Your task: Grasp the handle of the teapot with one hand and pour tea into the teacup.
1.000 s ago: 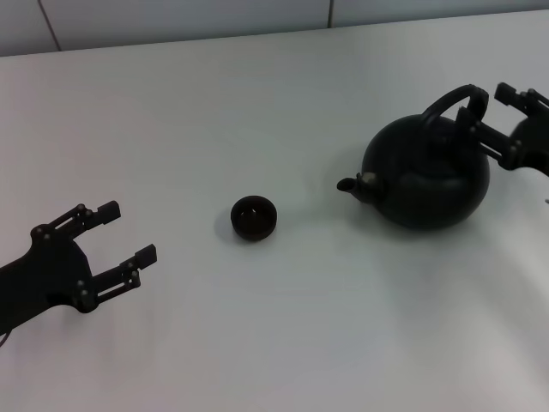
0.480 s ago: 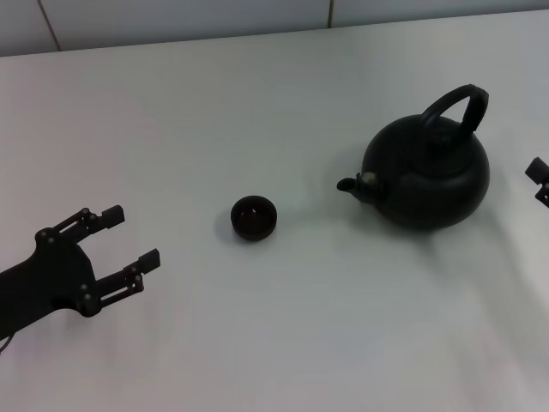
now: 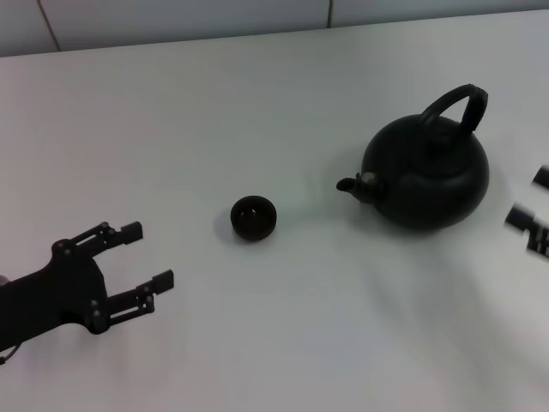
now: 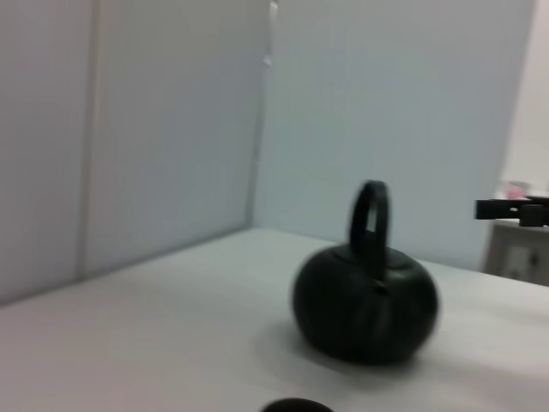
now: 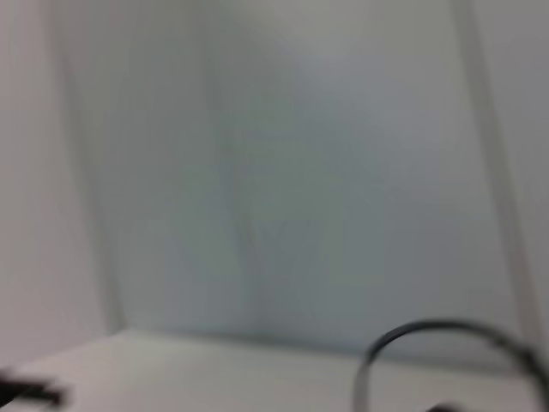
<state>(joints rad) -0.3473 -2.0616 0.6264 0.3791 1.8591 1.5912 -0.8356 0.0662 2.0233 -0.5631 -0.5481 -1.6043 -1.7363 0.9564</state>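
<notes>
The matte-black teapot (image 3: 426, 176) stands upright on the white table (image 3: 283, 112), right of centre, with its spout pointing left. Its arched handle (image 3: 455, 103) rises free, and no gripper touches it. The small dark teacup (image 3: 254, 217) sits left of the spout. My right gripper (image 3: 527, 199) is at the right edge, nearer than the pot and clear of it, blurred, with its fingers apart. My left gripper (image 3: 147, 255) is open and empty at the near left, pointing toward the cup. The left wrist view shows the teapot (image 4: 364, 300), its handle (image 4: 371, 215) and the cup's rim (image 4: 296, 405).
A pale wall (image 3: 171, 17) runs behind the table's far edge. Bare tabletop lies between the cup and the pot. In the right wrist view, only a blurred arc of the handle (image 5: 446, 330) shows before a pale wall.
My right gripper has pulled away from the teapot's handle to the right edge and come nearer. My left gripper has shifted right and slightly closer. Teapot and cup have not moved.
</notes>
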